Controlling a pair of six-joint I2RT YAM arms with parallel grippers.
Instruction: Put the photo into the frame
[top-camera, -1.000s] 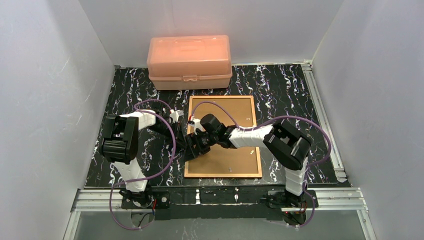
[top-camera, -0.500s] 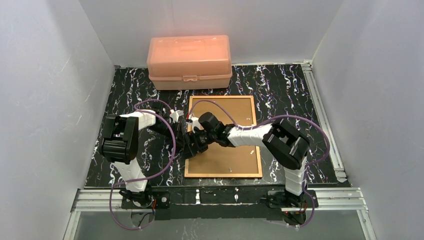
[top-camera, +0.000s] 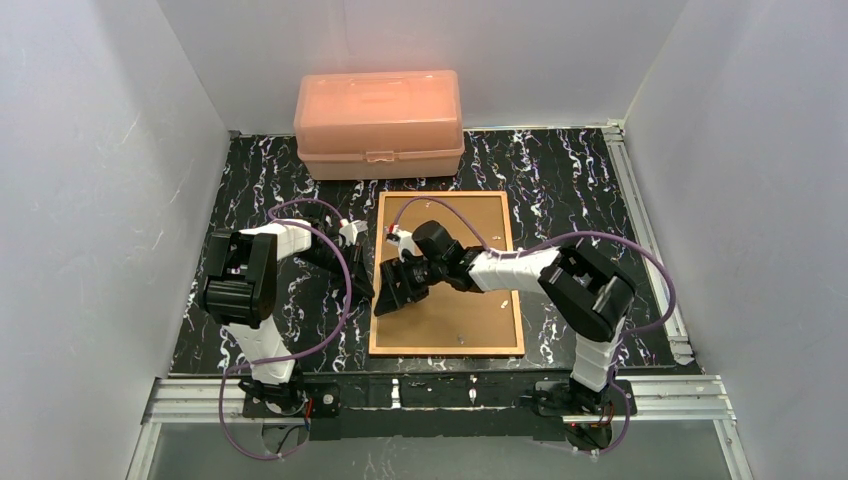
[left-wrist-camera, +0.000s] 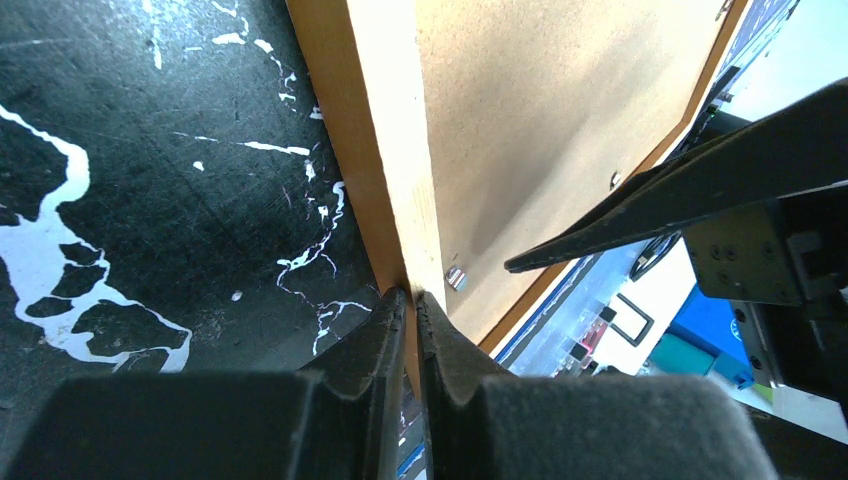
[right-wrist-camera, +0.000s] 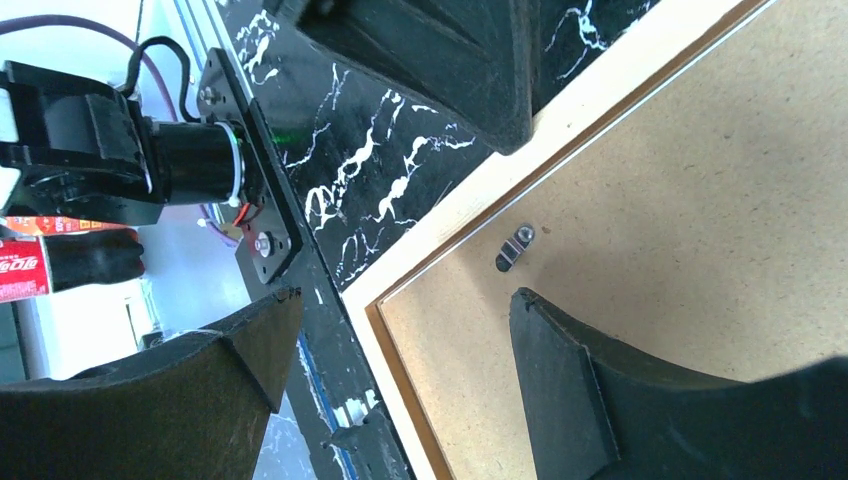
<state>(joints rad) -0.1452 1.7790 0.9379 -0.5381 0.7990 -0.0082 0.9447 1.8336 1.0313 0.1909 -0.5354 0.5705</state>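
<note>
Frame (top-camera: 450, 350): thin orange-brown wooden border, rectangular. It lies back-up at the table's centre, long sides running 12 to 6.
Backing board (top-camera: 470, 310): plain brown, matte and fibrous, sitting inside the border.
Clip (right-wrist-camera: 515, 247): small metal tab on the board, near the border.
Table (top-camera: 580, 190): black top with white marbling, a metal rail along its 3 o'clock side.
Box (top-camera: 378, 120): pink translucent plastic with rounded corners and the lid down, at 12 o'clock. Its contents cannot be told.
Left gripper (left-wrist-camera: 412, 300): fingers together, tips against the frame's 9 o'clock edge. Whether they pinch a thin lip cannot be told.
Right gripper (right-wrist-camera: 405, 300): fingers wide apart and holding nothing. They hover over the board, close to the same 9 o'clock border.
Edges: the box is near the frame's 12 o'clock edge but apart from it.
Room: marbled top shows between the frame and the rail at 3 o'clock. Both arms crowd the 9 o'clock side.
</note>
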